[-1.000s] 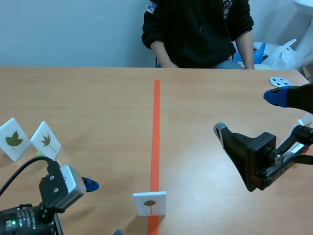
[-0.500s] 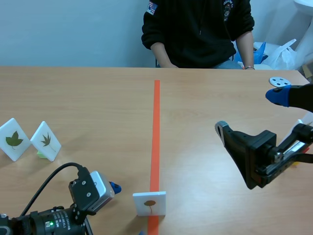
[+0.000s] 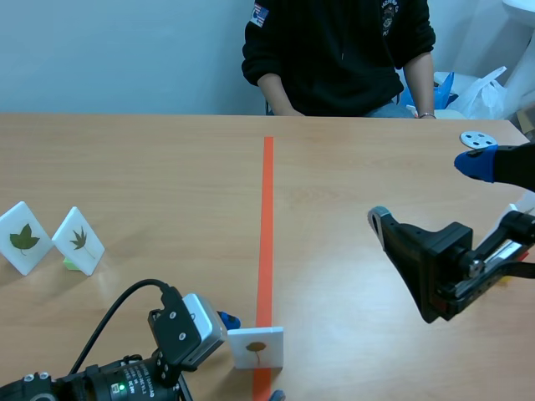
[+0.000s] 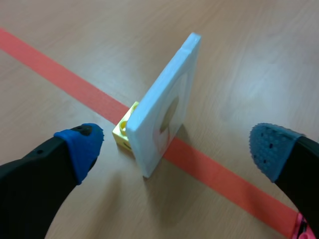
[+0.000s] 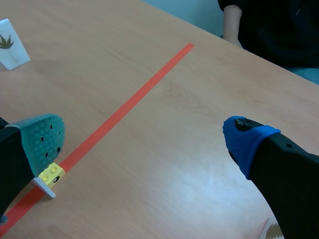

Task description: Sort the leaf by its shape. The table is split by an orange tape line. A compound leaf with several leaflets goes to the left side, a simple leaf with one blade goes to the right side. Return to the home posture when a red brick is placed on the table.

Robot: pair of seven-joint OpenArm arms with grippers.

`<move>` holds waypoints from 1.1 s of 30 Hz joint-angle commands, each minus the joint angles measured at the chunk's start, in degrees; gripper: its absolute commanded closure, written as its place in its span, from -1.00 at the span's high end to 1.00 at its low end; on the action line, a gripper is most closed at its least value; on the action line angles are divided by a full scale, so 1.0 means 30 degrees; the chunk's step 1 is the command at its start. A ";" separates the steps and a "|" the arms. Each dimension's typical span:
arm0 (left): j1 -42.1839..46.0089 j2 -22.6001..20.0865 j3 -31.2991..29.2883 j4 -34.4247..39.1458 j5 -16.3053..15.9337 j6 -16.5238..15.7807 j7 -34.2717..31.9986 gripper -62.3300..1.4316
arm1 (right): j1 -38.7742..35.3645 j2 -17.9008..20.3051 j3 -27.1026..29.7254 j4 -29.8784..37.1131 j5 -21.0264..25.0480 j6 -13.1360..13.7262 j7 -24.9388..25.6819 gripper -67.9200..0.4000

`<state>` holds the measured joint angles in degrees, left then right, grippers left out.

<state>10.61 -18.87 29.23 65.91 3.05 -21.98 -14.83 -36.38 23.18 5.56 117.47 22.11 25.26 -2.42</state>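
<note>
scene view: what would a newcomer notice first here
The orange tape line splitting the table, with a white leaf card standing on its near end and the left gripper open around it. Two more leaf cards stand far left, and a person in black sits across.

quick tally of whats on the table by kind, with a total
leaf cards: 3
yellow brick: 1
green brick: 1
white holed disc: 1
total: 6, not counting a possible fourth card, barely seen
</note>
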 commanded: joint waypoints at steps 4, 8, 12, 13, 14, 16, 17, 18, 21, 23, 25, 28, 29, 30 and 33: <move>-0.1020 0.0648 0.0051 -0.0517 -0.0124 0.0583 -0.0270 0.49 | 0.0015 -0.0007 0.0248 0.0015 0.0197 -0.0138 0.0291 1.00; -0.1384 0.0670 0.0219 -0.1093 -0.0124 0.0627 -0.0277 0.26 | 0.0015 -0.0007 0.0248 0.0015 0.0197 -0.0138 0.0291 1.00; -0.1370 0.0670 0.0219 -0.1115 -0.0124 0.0648 -0.0284 -0.08 | 0.0015 -0.0007 0.0248 0.0015 0.0197 -0.0138 0.0299 1.00; -0.1370 0.0670 0.0219 -0.1115 -0.0124 0.0648 -0.0313 -0.16 | 0.0015 -0.0007 0.0248 0.0015 0.0197 -0.0138 0.0299 1.00; -0.1377 0.0670 0.0219 -0.1115 -0.0124 0.0648 -0.0415 -0.23 | 0.0015 -0.0007 0.0248 0.0015 0.0197 -0.0138 0.0291 1.00; -0.1370 0.0663 0.0219 -0.1115 -0.0124 0.0648 -0.0423 -0.34 | 0.0015 -0.0007 0.0248 0.0015 0.0197 -0.0138 0.0291 1.00; -0.1370 0.0663 0.0219 -0.1115 -0.0124 0.0648 -0.0423 -0.38 | 0.0015 -0.0007 0.0248 0.0015 0.0197 -0.0138 0.0291 1.00; -0.1370 0.0663 0.0219 -0.1115 -0.0124 0.0648 -0.0423 -0.43 | 0.0015 -0.0007 0.0248 0.0015 0.0197 -0.0138 0.0291 1.00; -0.1370 0.0663 0.0219 -0.1107 -0.0124 0.0641 -0.0430 -0.62 | 0.0015 -0.0007 0.0248 0.0015 0.0197 -0.0138 0.0291 1.00; -0.1362 0.0663 0.0219 -0.1056 -0.0131 0.0568 -0.0423 -0.74 | 0.0015 -0.0007 0.0248 0.0015 0.0197 -0.0138 0.0291 1.00; -0.1268 0.0605 0.0219 -0.0801 -0.0146 0.0517 -0.0408 -0.84 | 0.0015 -0.0007 0.0248 0.0015 0.0197 -0.0138 0.0291 1.00; -0.0962 0.0554 0.0197 0.0248 -0.0306 0.0430 -0.0153 -0.83 | 0.0015 -0.0007 0.0248 0.0015 0.0197 -0.0138 0.0291 1.00; -0.0780 0.0503 0.0138 0.0787 -0.0495 0.0423 0.0015 -0.83 | 0.0015 -0.0007 0.0248 0.0015 0.0197 -0.0138 0.0284 1.00; -0.0532 0.0503 0.0058 0.1443 -0.0809 0.0423 0.0277 -0.83 | 0.0015 -0.0007 0.0248 0.0015 0.0197 -0.0138 0.0291 1.00; 0.0408 0.0510 -0.0372 0.3606 -0.1566 0.0423 0.1290 -0.83 | 0.0015 -0.0007 0.0248 0.0015 0.0189 -0.0138 0.0284 1.00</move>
<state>11.03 -17.58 28.73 74.19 -0.43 -20.60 -10.35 -36.38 23.18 5.56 117.47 22.09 25.26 -2.42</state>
